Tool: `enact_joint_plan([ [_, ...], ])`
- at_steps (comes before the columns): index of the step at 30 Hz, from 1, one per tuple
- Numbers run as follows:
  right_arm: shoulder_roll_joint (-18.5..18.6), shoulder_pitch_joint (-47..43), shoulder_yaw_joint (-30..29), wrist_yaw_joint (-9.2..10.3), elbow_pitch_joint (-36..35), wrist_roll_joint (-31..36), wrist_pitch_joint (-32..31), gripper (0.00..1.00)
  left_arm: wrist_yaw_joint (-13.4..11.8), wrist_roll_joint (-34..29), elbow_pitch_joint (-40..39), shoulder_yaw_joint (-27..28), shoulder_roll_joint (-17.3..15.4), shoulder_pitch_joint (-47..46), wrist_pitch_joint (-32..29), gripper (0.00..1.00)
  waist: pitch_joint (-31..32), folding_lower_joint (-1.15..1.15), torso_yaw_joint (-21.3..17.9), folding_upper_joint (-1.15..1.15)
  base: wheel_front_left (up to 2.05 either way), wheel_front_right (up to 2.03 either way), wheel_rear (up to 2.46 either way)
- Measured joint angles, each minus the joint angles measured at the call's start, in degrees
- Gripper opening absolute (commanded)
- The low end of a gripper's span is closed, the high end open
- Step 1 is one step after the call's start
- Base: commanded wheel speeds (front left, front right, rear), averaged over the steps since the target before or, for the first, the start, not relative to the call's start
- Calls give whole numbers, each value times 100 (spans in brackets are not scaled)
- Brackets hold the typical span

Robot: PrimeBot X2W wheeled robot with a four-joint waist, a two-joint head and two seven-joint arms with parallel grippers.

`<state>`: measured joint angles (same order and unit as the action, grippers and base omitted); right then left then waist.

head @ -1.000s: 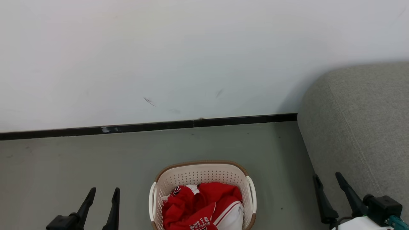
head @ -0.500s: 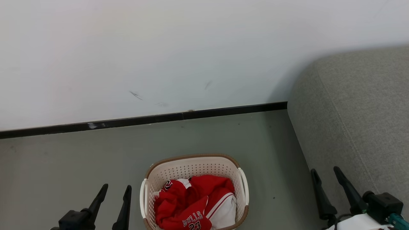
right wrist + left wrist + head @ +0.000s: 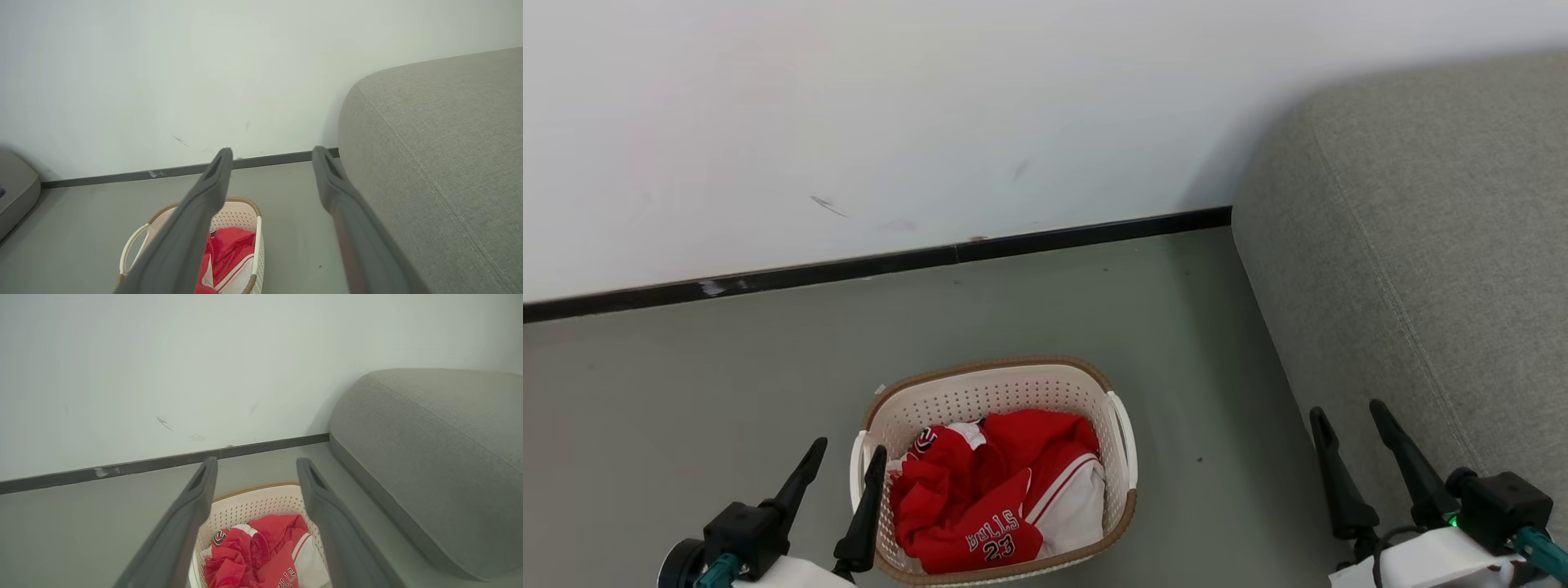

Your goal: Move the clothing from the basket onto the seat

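Head view: both jaws spread, empty; open floor separates basket from seat edge.

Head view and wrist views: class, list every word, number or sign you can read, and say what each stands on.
"BULLS": white letters on the red clothing in the basket.
"23": white-edged black number just under that word, same garment.
Round emblem on the clothing: too small to read.
Left wrist view: the lettering is cut off by the bottom edge, unreadable.
Wall and seat: no writing.
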<state>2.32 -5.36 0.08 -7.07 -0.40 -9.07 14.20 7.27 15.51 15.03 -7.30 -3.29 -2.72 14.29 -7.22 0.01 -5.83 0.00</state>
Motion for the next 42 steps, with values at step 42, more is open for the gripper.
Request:
enact_joint_plan([
  [42,-3,876,40,0,-198,-617,0,100,-1,-949,1295,-1149,-244,-1956,-1974,100,-1836,0,-648,0,0,0,0],
])
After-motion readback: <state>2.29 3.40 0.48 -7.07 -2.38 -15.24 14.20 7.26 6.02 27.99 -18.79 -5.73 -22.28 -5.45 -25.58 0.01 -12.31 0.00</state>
